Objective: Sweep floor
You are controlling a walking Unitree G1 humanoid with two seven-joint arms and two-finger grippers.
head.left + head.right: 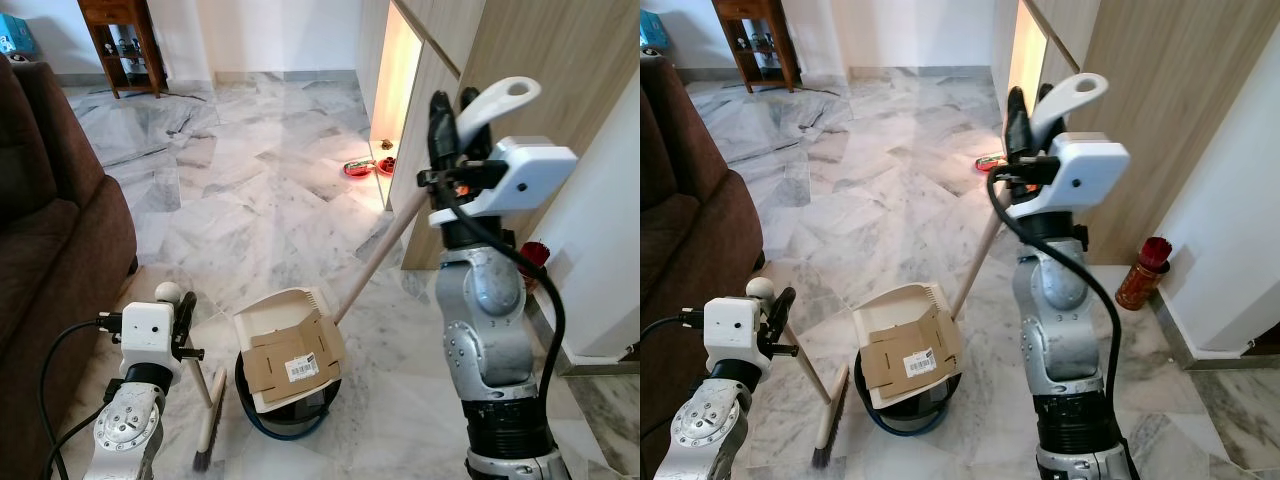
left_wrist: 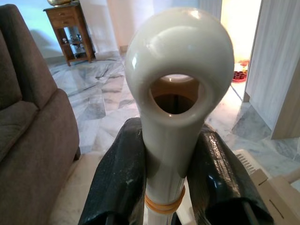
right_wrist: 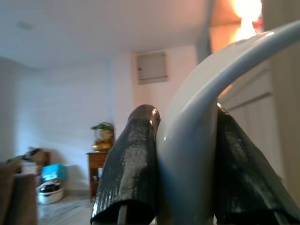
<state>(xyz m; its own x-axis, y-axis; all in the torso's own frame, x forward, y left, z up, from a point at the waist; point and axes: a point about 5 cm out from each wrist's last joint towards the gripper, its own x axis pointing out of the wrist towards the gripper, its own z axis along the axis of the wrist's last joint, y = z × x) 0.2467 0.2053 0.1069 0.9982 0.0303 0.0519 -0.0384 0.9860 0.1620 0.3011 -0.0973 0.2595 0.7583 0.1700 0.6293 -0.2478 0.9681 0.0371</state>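
My left gripper (image 1: 180,306) is shut on the cream top of a broom handle (image 2: 174,70). The wooden stick slants down to the brush (image 1: 206,452) on the marble floor beside my left side. My right gripper (image 1: 453,115) is raised at chest height and shut on the white loop grip (image 1: 503,99) of a long-handled dustpan. Its wooden shaft (image 1: 378,252) runs down to the cream pan (image 1: 283,318), which is tipped over a dark round bin (image 1: 285,420). A flat piece of brown cardboard (image 1: 296,362) with a barcode label lies across the pan and the bin mouth.
A brown sofa (image 1: 50,210) fills the left side. A wooden side table (image 1: 122,40) stands at the far wall. Wood-panelled cabinets (image 1: 545,70) line the right, with red bowls (image 1: 365,167) at a lit gap and a red container (image 1: 1143,272) by the wall.
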